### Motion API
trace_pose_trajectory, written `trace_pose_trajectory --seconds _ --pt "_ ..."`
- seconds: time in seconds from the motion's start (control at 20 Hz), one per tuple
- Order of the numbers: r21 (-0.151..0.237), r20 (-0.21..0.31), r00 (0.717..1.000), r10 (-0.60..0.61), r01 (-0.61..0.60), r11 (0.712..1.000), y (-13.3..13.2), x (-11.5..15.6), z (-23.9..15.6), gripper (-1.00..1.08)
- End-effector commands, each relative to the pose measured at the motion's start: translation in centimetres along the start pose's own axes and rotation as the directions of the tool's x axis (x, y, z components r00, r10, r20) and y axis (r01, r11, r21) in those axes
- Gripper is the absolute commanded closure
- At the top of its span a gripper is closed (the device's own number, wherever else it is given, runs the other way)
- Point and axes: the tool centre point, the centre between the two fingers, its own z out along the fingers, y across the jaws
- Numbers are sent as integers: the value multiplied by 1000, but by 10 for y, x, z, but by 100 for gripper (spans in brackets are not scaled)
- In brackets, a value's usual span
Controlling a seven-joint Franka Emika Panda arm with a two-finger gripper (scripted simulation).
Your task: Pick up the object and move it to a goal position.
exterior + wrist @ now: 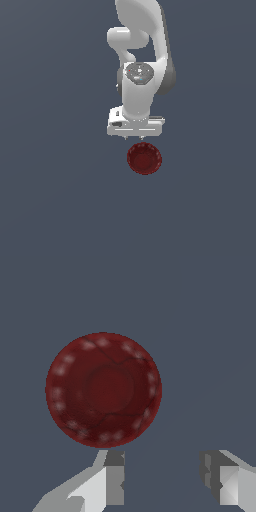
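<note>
The object is a small dark red round shallow bowl (144, 158) with a ridged rim, lying on the flat grey ground. In the wrist view the bowl (103, 389) sits open side up, apart from the fingers. My gripper (134, 137) hangs above the ground just behind the bowl, pointing down. In the wrist view my gripper (162, 478) is open and empty, with a wide gap between the two fingers (114, 476). The bowl lies beyond the fingertips, not between them.
The white arm (142, 60) rises behind the gripper. Plain grey ground (50, 190) surrounds the bowl on all sides. No goal marker shows.
</note>
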Motion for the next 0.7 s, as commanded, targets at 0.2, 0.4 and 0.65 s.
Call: trace_pose_trajectory --seconds 0.2,0.4,0.65 --pt "-34 47 999 -24 26 999 -16 12 10 -20" --pt "-68 88 995 -42 48 997 -31 21 20 -20" --pt "-125 144 988 -61 79 989 -51 33 34 -20"
